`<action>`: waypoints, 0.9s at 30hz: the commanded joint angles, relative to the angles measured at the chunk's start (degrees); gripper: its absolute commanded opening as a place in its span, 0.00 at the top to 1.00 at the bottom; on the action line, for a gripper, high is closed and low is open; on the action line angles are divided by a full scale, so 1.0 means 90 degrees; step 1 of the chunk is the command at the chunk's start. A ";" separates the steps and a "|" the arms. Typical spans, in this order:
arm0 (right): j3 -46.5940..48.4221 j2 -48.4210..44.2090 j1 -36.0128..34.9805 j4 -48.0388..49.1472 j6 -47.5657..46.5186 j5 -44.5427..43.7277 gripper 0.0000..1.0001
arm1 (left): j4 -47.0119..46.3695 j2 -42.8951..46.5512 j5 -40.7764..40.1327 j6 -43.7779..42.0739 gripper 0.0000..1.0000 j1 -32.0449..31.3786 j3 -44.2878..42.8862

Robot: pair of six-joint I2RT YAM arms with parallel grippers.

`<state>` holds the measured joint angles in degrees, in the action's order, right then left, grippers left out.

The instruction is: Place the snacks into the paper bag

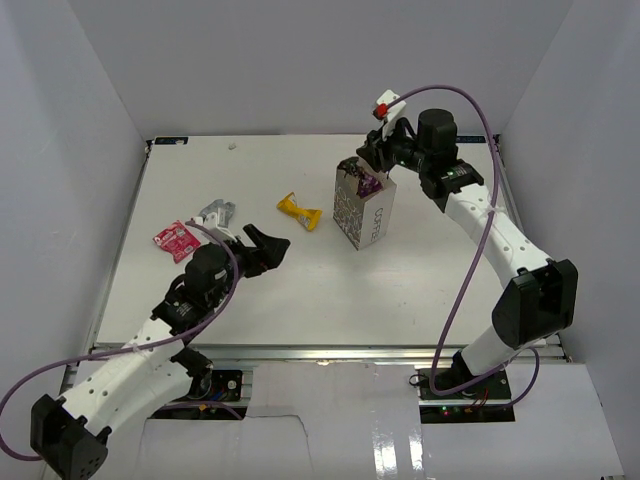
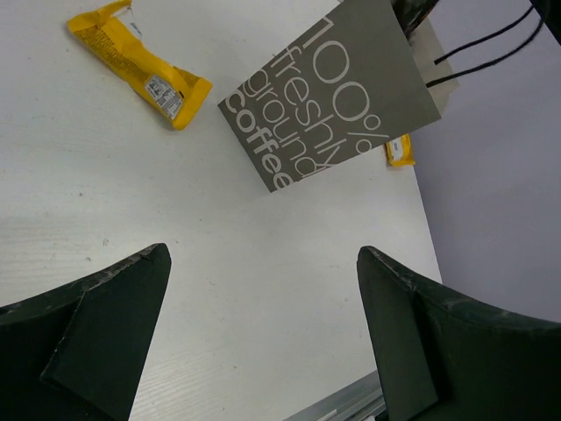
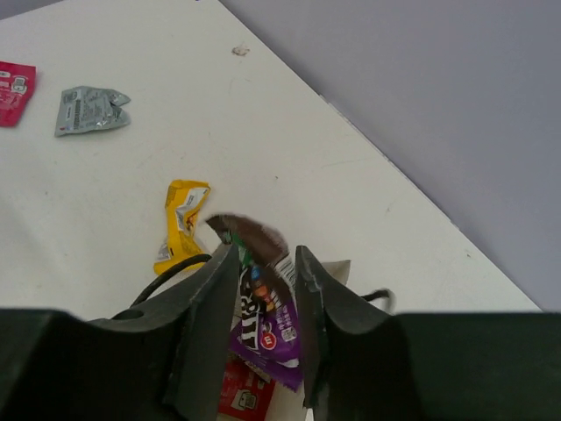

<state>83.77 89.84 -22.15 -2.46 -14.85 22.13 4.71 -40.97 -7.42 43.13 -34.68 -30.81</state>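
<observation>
The white paper bag (image 1: 365, 212) stands upright right of the table's middle; its grey lettered side shows in the left wrist view (image 2: 333, 96). My right gripper (image 1: 368, 165) hangs over the bag's mouth (image 3: 337, 267). Its jaws (image 3: 266, 254) stand a little apart with a brown packet (image 3: 250, 246), its top blurred, loose between them. A dark purple packet (image 3: 276, 342) and a red one (image 3: 241, 395) lie inside the bag. A yellow packet (image 1: 299, 210) (image 2: 140, 66) (image 3: 181, 224) lies left of the bag. My left gripper (image 1: 268, 247) (image 2: 263, 263) is open and empty, near-left of it.
A red-pink packet (image 1: 175, 239) (image 3: 13, 92) and a silver-grey packet (image 1: 215, 212) (image 3: 92, 110) lie at the table's left. Another small yellow packet (image 2: 400, 151) peeks out behind the bag. White walls enclose the table on three sides.
</observation>
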 commanded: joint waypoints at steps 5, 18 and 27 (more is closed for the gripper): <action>0.0243 -0.0529 0.0039 -0.0213 -0.0078 0.0070 0.50 | 0.0453 -0.0924 -0.1177 0.1866 0.02 0.0015 -0.0530; 0.0118 -0.1231 0.2157 -0.2216 -0.0674 0.2433 0.18 | 0.2589 -0.6265 -0.0074 0.3264 0.02 0.1196 -0.4699; -0.1299 -0.1604 0.3028 -0.2705 -0.1074 0.2639 0.18 | 0.3520 -0.8444 0.0414 0.3079 0.08 0.1509 -0.7025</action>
<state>73.58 76.44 4.62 -24.67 -22.83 43.29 31.81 -116.88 -7.07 70.57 -21.06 -89.38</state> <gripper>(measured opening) 0.820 0.933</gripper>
